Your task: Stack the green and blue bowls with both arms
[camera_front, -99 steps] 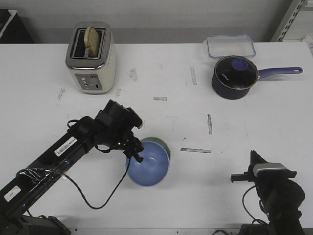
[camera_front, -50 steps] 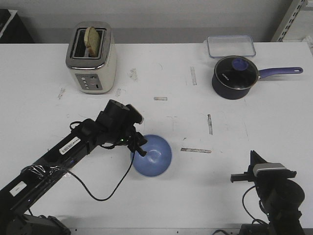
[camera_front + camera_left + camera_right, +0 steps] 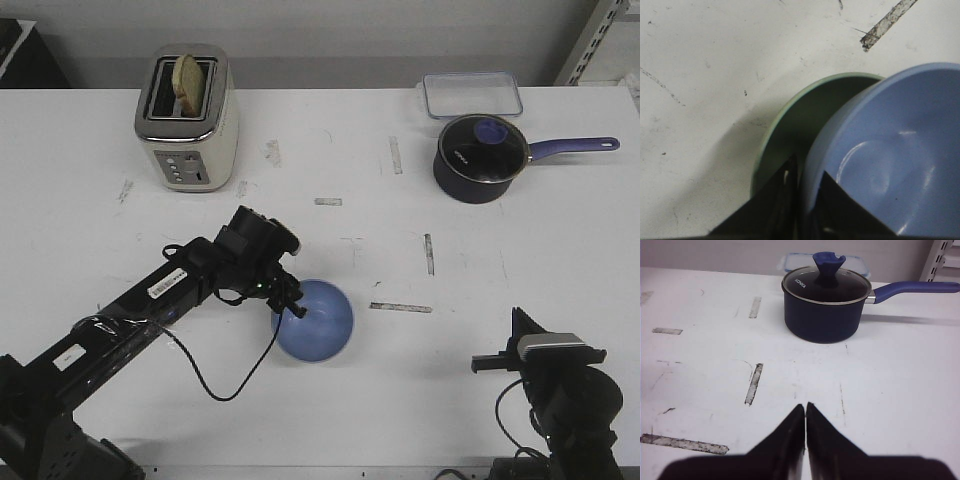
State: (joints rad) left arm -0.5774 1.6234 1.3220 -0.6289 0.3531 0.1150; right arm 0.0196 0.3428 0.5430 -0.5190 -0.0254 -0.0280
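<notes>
A: At mid-table, nearer the robot's edge, the left gripper (image 3: 290,305) is clamped on the rim of the blue bowl (image 3: 316,320), one finger inside the wall, one outside, per the left wrist view.

B: And the green bowl (image 3: 790,135)?

A: Right under the blue one. From the front it's hidden entirely; the wrist cam shows a crescent of its rim and dark inside, w/ the blue bowl sitting off-centre over it, not fully nested.

B: So the step in hand looks like seating and letting go.

A: Probably. Doing it well means nudging the blue bowl toward the exposed green side until the rims line up, lowering until it sits, then opening the fingers w/o dragging the rim sideways. The outer finger (image 3: 772,210) seems to sit down in the green bowl, so lift straight up afterwards.

B: Right arm?

A: Right gripper (image 3: 805,440) is parked near the robot's edge, fingers pressed together on nothing, well apart from the bowls. Saucepan (image 3: 482,155), toaster (image 3: 186,118) and lidded container (image 3: 472,93) stand far off, no obstacle
</notes>
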